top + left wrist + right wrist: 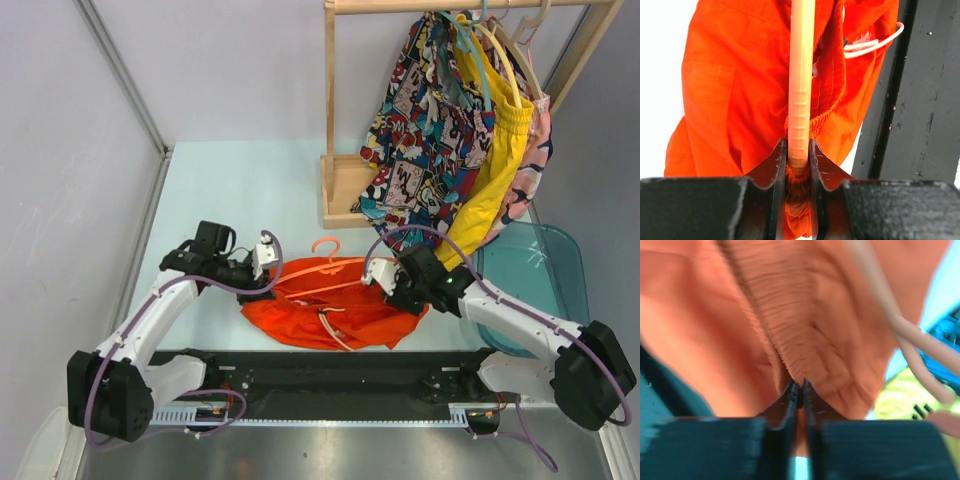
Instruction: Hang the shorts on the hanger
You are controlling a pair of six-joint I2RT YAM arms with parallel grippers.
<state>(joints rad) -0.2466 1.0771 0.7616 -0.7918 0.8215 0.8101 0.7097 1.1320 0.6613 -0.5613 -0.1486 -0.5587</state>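
Threading the shorts (pixel 300 315) onto the hanger (pixel 801 75) at lower centre of the top view, we clamp the left gripper (pixel 799 162) on the hanger and the right gripper (pixel 799 392) on the waistband; next, likely, we pull it along the bar.

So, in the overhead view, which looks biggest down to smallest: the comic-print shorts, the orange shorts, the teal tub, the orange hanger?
1. comic-print shorts, though hanging up, perhaps nearer the camera.
2. orange shorts and teal tub: about alike; the right arm covers part of the tub.
3. orange hanger, smallest.
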